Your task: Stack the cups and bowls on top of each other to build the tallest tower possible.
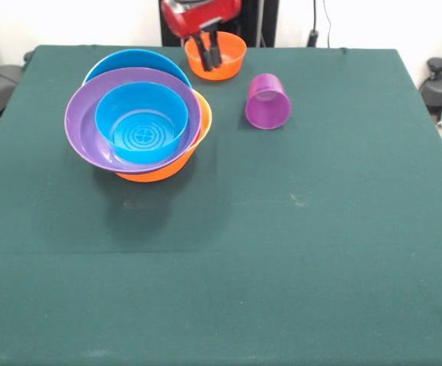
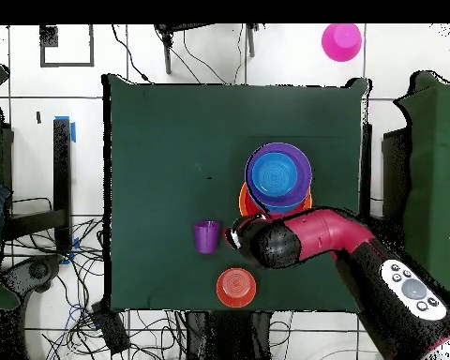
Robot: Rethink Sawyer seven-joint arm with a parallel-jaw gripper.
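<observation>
The tower stands at the table's left: a large orange bowl as base, a large blue bowl, a purple bowl and a small blue bowl on top. It also shows in the overhead view. A small orange bowl sits upright near the robot's edge. A purple cup lies on its side. My gripper hangs raised in front of the small orange bowl, its fingers slightly apart and empty. The other cups are out of view.
A pink bowl lies on the floor beyond the table's far edge in the overhead view. The green cloth table stretches wide toward the front camera. Cables and equipment lie around the table on the floor.
</observation>
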